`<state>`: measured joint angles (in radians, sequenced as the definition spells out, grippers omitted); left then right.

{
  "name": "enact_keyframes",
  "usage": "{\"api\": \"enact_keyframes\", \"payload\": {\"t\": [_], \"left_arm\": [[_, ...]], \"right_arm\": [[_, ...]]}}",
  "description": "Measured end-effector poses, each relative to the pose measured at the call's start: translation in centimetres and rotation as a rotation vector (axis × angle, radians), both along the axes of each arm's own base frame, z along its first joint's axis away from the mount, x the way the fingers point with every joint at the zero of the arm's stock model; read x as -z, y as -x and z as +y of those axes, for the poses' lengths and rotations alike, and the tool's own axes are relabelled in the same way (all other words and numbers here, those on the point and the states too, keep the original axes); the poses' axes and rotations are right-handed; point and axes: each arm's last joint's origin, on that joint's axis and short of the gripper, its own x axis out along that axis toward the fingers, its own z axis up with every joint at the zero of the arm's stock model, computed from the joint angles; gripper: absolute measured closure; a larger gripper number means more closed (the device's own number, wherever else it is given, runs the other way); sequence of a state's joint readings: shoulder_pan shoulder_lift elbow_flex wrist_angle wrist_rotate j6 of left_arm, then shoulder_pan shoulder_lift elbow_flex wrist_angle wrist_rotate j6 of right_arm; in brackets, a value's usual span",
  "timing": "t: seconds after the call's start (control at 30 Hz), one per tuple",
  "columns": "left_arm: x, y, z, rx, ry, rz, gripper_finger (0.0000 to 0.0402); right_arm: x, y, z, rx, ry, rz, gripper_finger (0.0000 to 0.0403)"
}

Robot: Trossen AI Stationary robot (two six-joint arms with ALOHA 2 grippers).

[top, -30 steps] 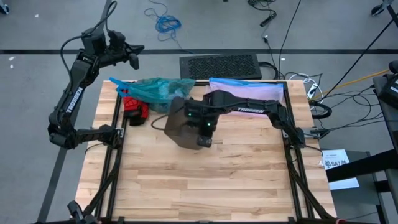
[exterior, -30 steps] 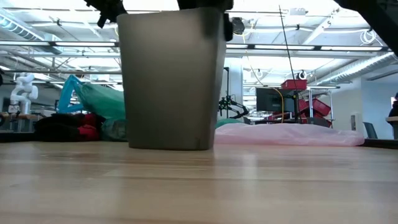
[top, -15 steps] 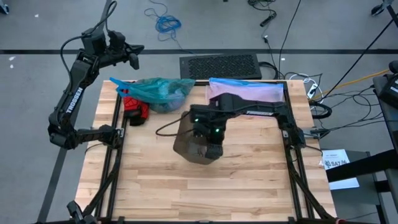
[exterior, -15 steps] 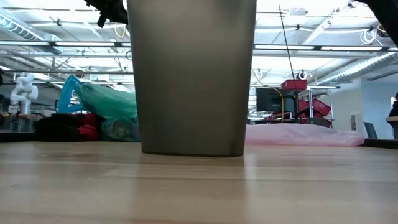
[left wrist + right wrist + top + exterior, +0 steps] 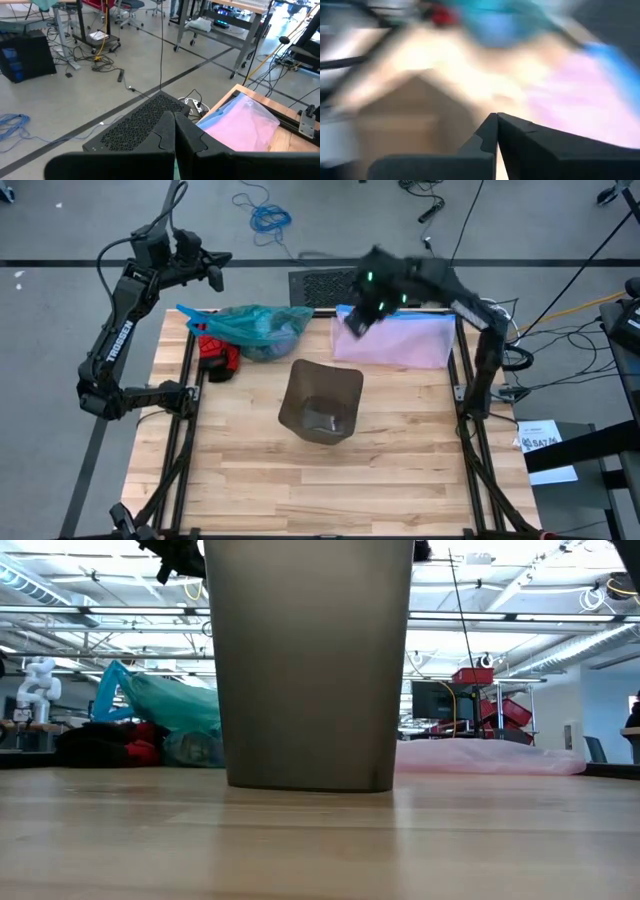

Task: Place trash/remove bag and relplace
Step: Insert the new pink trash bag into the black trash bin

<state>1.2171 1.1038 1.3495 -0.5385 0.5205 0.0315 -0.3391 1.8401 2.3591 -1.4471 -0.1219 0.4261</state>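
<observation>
A: Fingers on the right gripper (image 5: 357, 320) and left gripper (image 5: 214, 277)?

B: Both pressed closed, holding nothing.

A: And the bag (image 5: 252, 327)?

B: Full, at the tabletop's (image 5: 400, 440) far left. The bin (image 5: 322, 402) stands mid-table unlined; the pink liner (image 5: 400, 338) still needs fitting

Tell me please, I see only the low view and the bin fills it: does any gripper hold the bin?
Observer: No. From above, the bin stands alone; the right gripper is over the pink bag, shut.
Operator: And the left gripper?
Observer: The left gripper is shut too, beyond the far left corner of the table.
Operator: Is a liner in the bin?
Observer: None shows over its rim; the bag lies at the far edge.
</observation>
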Motion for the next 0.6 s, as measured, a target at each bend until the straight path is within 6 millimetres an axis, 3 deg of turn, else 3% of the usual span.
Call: {"api": "enact_keyframes", "payload": {"t": [0.17, 0.33, 0.47, 0.6], "left_arm": [[0.0, 0.0, 0.0, -0.002, 0.008, -0.007, 0.0402], [0.0, -0.2, -0.1, -0.001, 0.029, -0.030, 0.0402], [-0.1, -0.6, -0.2, 0.016, 0.034, -0.035, 0.0402], [-0.1, -0.7, -0.4, 0.024, 0.034, -0.035, 0.0402]], "right_arm": [[2.9, 2.7, -8.5, 0.076, 0.092, 0.237, 0.0373], [7.1, 3.6, -15.6, 0.001, 0.094, 0.347, 0.0296], [12.0, 3.3, -19.8, -0.109, -0.007, 0.396, 0.0226], [16.3, 2.9, -22.5, -0.180, -0.065, 0.450, 0.0184]]}}
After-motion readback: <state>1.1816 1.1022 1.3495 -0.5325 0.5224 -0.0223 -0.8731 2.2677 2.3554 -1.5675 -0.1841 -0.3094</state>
